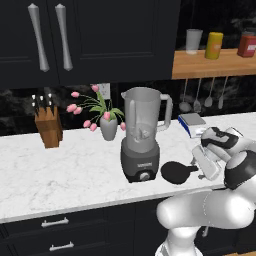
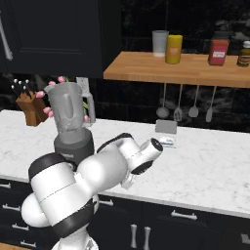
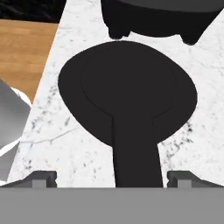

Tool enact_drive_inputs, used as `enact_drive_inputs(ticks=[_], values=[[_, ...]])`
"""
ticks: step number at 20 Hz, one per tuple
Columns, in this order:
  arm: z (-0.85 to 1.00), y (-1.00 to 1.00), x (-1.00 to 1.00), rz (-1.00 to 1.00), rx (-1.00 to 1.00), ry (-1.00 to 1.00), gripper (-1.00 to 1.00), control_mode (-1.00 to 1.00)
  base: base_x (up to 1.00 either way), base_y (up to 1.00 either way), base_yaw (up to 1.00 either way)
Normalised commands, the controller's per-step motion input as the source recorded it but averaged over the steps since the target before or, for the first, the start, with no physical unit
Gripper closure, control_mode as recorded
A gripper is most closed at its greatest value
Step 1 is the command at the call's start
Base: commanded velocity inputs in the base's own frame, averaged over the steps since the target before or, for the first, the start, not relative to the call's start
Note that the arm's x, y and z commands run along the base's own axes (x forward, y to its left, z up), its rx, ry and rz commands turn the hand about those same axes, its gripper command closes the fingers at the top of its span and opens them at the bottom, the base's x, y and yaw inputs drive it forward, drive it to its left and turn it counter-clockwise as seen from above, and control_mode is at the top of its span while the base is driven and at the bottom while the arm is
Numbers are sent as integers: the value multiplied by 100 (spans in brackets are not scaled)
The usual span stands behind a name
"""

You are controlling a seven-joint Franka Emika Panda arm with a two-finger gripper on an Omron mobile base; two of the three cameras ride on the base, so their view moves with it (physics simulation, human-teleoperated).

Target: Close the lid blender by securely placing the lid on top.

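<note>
Your claw (image 3: pixel 112 177) is wide open, one finger on each side of the tab — so you can pinch it. The lid (image 3: pixel 127 92) lies flat on the worktop (image 1: pixel 60 165) near its front edge, just beside the blender (image 1: pixel 141 135), whose jar has no cover yet.

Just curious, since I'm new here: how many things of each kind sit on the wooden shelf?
Grey cup: 1
Yellow canister: 1
Red container: 1
Small dark bottle: 1
Total: 4
</note>
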Motion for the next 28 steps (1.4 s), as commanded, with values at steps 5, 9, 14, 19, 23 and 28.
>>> enact_drive_inputs(ticks=[5, 9, 14, 19, 23, 28], values=[[-26, 17, 11, -6, -9, 0, -100, -100, 0, 0, 0], [-3, 37, 15, -1, -1, 0, -100, -100, 0, 0, 0], [-11, 47, 7, 0, -5, 0, 100, -100, 0, 0, 0], [-5, 21, 1, 0, -3, 0, 100, -100, 0, 0, 0], [9, 0, 0, -1, 0, 0, 100, -100, 0, 0, 0], [60, -14, -16, -4, 0, 0, 100, -100, 0, 0, 0]])
